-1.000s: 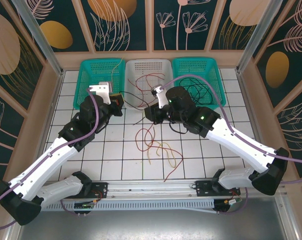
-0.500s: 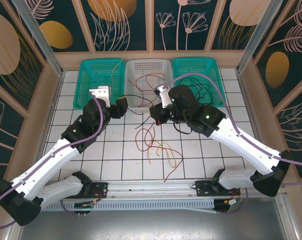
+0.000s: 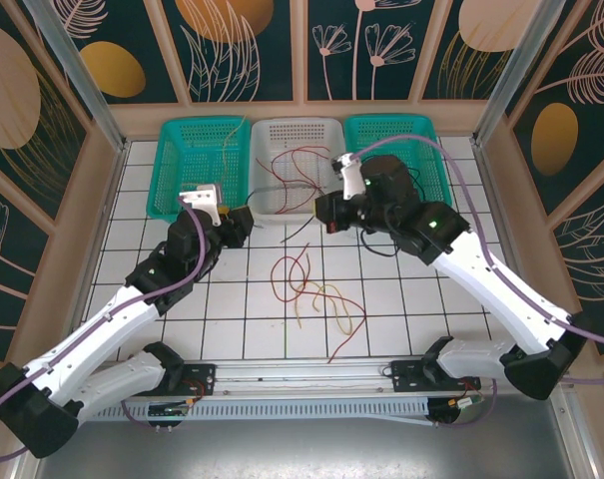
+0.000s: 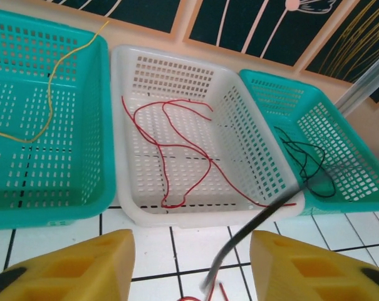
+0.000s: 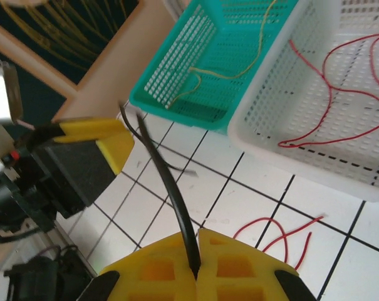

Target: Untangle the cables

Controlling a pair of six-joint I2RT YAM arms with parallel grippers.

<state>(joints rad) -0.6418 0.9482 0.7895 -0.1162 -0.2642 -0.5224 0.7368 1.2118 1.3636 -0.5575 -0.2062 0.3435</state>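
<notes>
My right gripper (image 5: 197, 271) (image 3: 326, 215) is shut on a black cable (image 5: 166, 182), which rises from between its yellow pads. The same black cable (image 4: 255, 229) hangs blurred in the wide gap of my open left gripper (image 4: 192, 269) (image 3: 246, 224), touching neither finger. On the tiles between the arms lies a tangle of red cables (image 3: 303, 274) and a pale yellow cable (image 3: 326, 299). Another red cable (image 4: 176, 147) lies in the white basket (image 4: 176, 216), a yellow one (image 4: 51, 94) in the left teal basket (image 4: 51, 210), and a black one (image 4: 308, 163) in the right teal basket (image 4: 342, 200).
The three baskets (image 3: 294, 125) stand side by side against the back wall. Wooden walls close in the tiled table on the left, right and back. The arms' bases and a metal rail (image 3: 302, 384) run along the near edge.
My left gripper has opened and let go of the black cable. My right gripper has lifted and moved back and to the right, carrying the black cable with it.
</notes>
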